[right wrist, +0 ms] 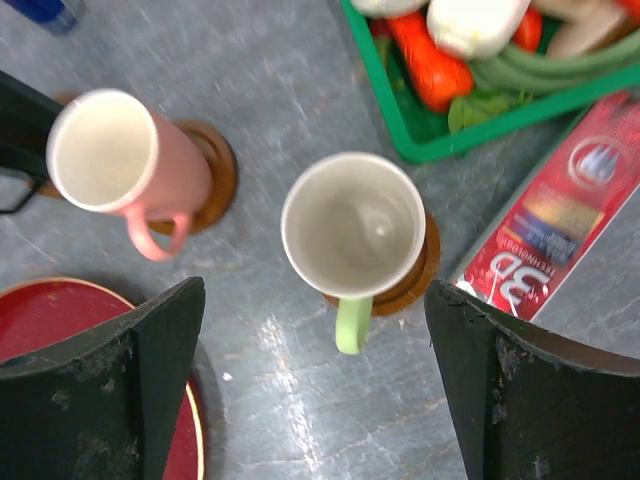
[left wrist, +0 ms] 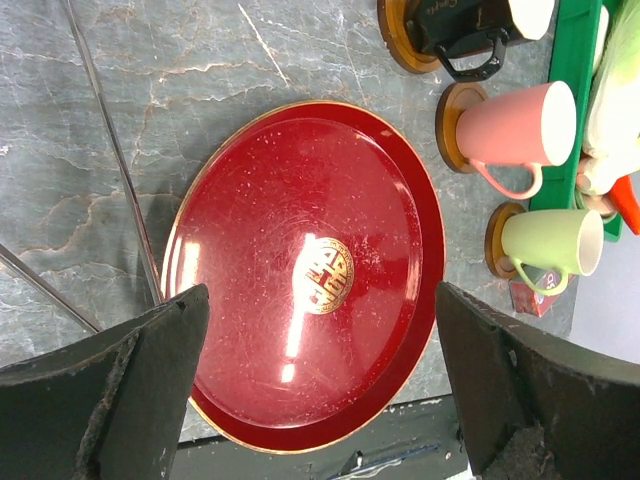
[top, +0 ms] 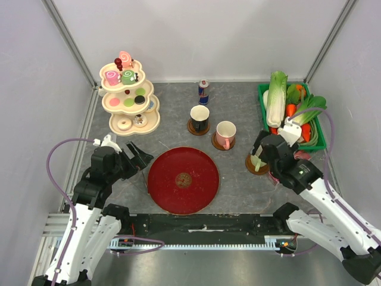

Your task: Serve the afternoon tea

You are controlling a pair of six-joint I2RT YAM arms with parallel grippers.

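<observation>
**Both hands open, nothing held**

Nearest us, our left hand (left wrist: pixel 320 300) hangs spread wide at the red tray's (top: pixel 169 190) left edge, gripping nothing. Our right hand (right wrist: pixel 312 298) is spread too, above the pale green mug (right wrist: pixel 352 225) and apart from it. Farther back stand the pink mug (top: pixel 225 134) and the black mug (top: pixel 199 117). The pastries (top: pixel 112 75) sit on the tiered stand (top: pixel 152 119) at far left.
</observation>
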